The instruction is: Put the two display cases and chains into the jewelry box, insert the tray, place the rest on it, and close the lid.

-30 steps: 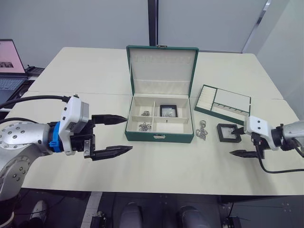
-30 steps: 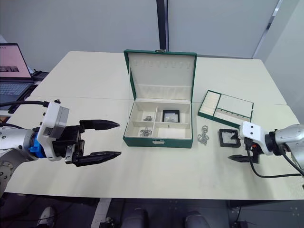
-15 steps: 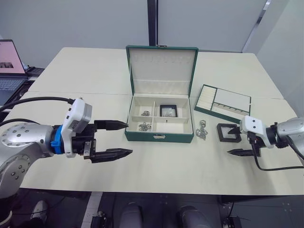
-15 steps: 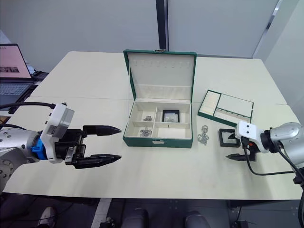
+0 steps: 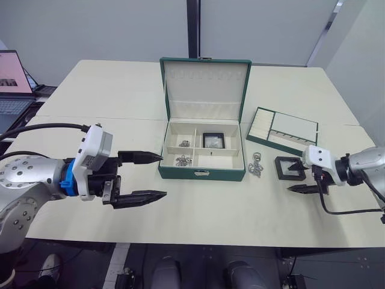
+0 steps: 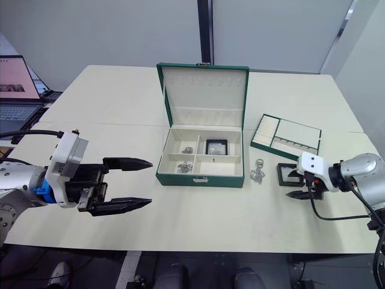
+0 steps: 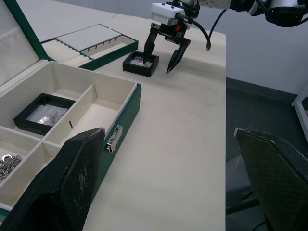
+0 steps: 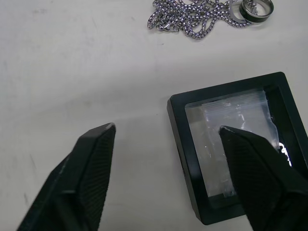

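From the head views, the green jewelry box [image 5: 203, 158] sits mid-counter [image 5: 108, 96] with its lid [image 5: 205, 90] standing upright; one black display case [image 5: 212, 140] lies in a rear compartment, and chains [image 5: 183, 160] lie in the compartments to its left. Just right of the box another chain bunch [image 5: 256, 165] lies on the counter, then the second display case [image 5: 288, 168], with the tray [image 5: 283, 130] behind them. The left hand [image 5: 144, 177] hovers left of the box, fingers spread and holding nothing. The right hand [image 6: 293, 184] is at the second case, fingers apart, one over the case and one beside it. A laptop [image 5: 13, 81] sits at the far left edge. In the left wrist view, the box's front clasp [image 7: 113, 138] lies between the two released fingers [image 7: 77, 183]. In the right wrist view, one finger [image 8: 262, 178] overlaps the case's clear window while the other hangs over bare counter; whether it touches the case cannot be told.
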